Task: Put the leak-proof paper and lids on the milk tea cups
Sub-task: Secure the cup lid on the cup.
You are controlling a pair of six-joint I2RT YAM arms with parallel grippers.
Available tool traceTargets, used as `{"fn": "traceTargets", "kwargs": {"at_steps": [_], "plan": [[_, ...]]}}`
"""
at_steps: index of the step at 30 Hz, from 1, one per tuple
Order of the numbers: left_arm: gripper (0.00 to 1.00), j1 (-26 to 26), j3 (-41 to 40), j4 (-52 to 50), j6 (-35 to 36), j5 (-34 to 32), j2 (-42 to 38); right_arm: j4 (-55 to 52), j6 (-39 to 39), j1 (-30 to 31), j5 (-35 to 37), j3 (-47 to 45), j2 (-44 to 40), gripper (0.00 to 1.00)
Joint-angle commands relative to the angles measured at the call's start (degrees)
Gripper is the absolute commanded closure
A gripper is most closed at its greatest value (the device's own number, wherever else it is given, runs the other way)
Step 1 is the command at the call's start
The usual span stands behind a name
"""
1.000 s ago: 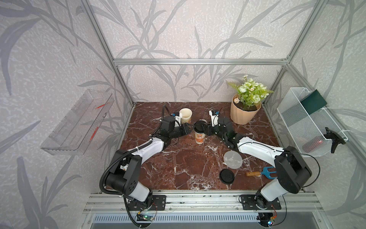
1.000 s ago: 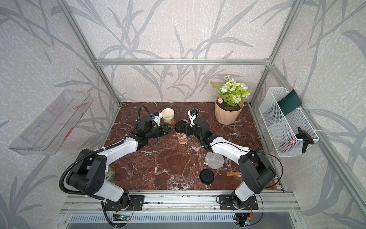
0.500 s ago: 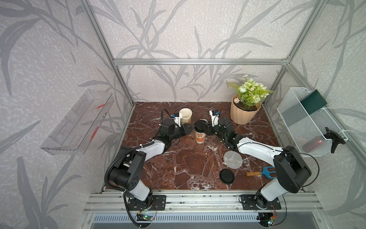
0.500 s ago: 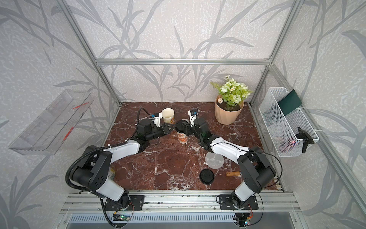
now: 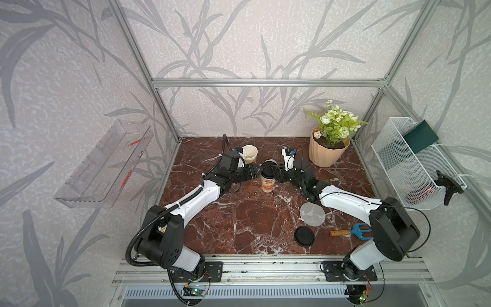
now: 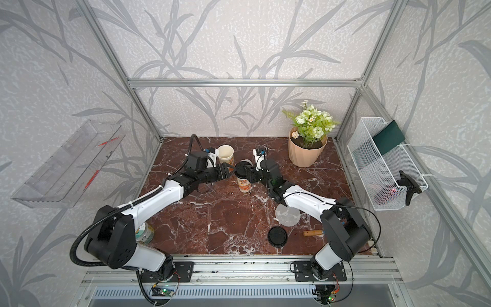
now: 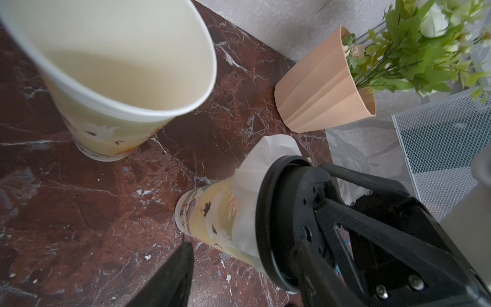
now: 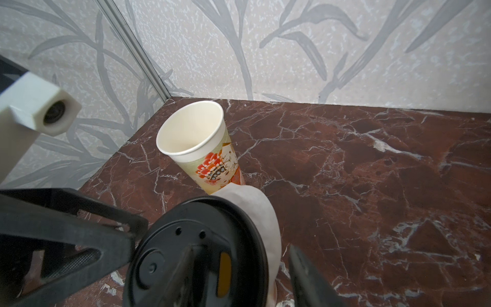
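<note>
On the brown marble desk [image 5: 239, 218] two milk tea cups are counted, both upright. The open cup [image 5: 250, 156] is set near the back, its mouth uncovered. The capped cup [image 5: 267, 182] is placed just in front of it and is closed by a black lid [image 5: 267, 168]. A creased sheet of leak-proof paper [image 7: 261, 162] is pinched under that lid and hangs out on one side.

Two papers are thus counted. The second disc [image 5: 312, 214] is laid flat on the desk beside the right arm, well apart from both cups. Two lids are counted as well, and the second lid [image 5: 304, 236] is laid just in front of that disc. One garden fork [image 5: 350, 231] with a wooden handle is found near it.

The right tool [image 5: 277, 174] is set at the capped cup with its jaws parted. One finger is laid across the lid's top, the other stands beyond the rim, and nothing is clamped. The left tool [image 5: 257, 170] is set just beside the opposite rim. Both of its fingers are made out in the left wrist view, one of them at the lid, standing apart, so its jaws are open.

One peach plant pot [image 5: 326, 154] is filled with soil and a green plant with white flowers. One white wire basket [image 5: 414, 170] on the right wall is loaded with a dark green flat object and something red.
</note>
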Motion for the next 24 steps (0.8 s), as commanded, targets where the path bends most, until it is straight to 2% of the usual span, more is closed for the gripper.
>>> {"fn": "traceTargets", "kwargs": {"at_steps": [1,4,8,17,24], "plan": [[0.36,-0.7,2.3,-4.3,2.2,-2.0,2.8,-16.2,-1.4,0.2,0.4,-0.9,2.2,0.42],[0.31,-0.7,2.9,-2.1,2.3,-2.2,4.9,-16.4,-1.7,0.3,0.0,0.1,2.1,0.42],[0.32,-0.6,6.1,-4.9,3.5,-1.6,10.1,-17.5,-2.0,0.3,-0.8,2.0,2.3,0.42],[0.35,0.3,5.9,-5.7,4.5,-2.0,12.8,-20.3,-2.5,-2.5,-4.8,8.6,-1.0,0.41],[0.4,0.6,7.3,-7.7,6.1,-1.2,15.0,-16.3,0.7,-7.0,-9.3,8.5,-3.7,0.41]]}}
